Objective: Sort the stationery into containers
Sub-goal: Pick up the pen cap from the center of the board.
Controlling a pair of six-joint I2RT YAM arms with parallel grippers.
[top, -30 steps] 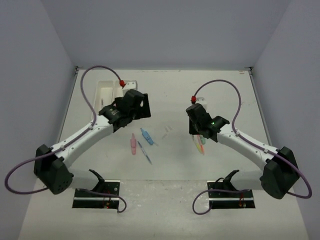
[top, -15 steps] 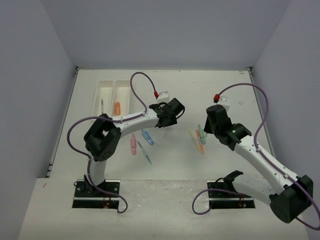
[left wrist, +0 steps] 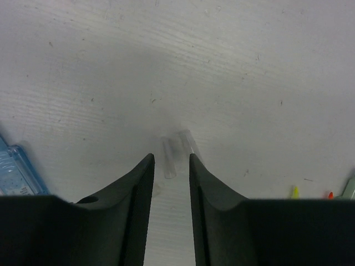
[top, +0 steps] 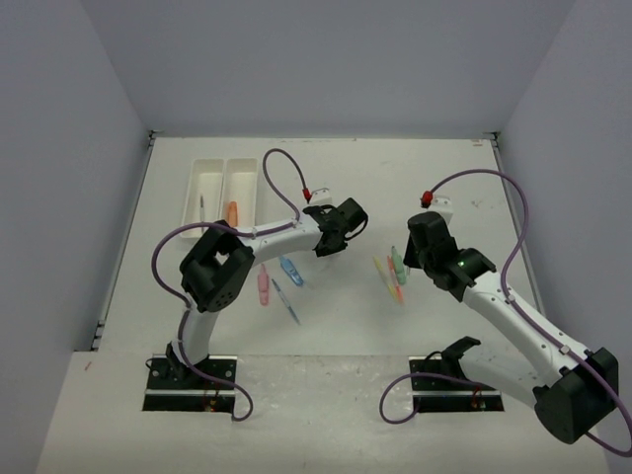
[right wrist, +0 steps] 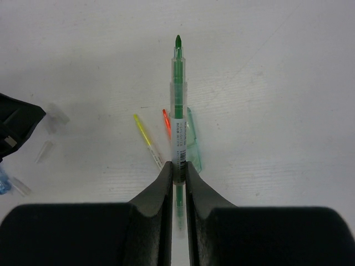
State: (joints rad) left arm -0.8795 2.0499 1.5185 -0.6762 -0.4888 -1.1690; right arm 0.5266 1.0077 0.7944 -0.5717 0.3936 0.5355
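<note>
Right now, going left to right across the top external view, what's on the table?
White trays → pink piece → blue piece → left end effector → yellow marker → right end effector, holding the green marker.

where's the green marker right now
In the right wrist view, the green marker is clamped in the right gripper, tip pointing away, flanked by a yellow marker and a green piece lying on the table.
</note>
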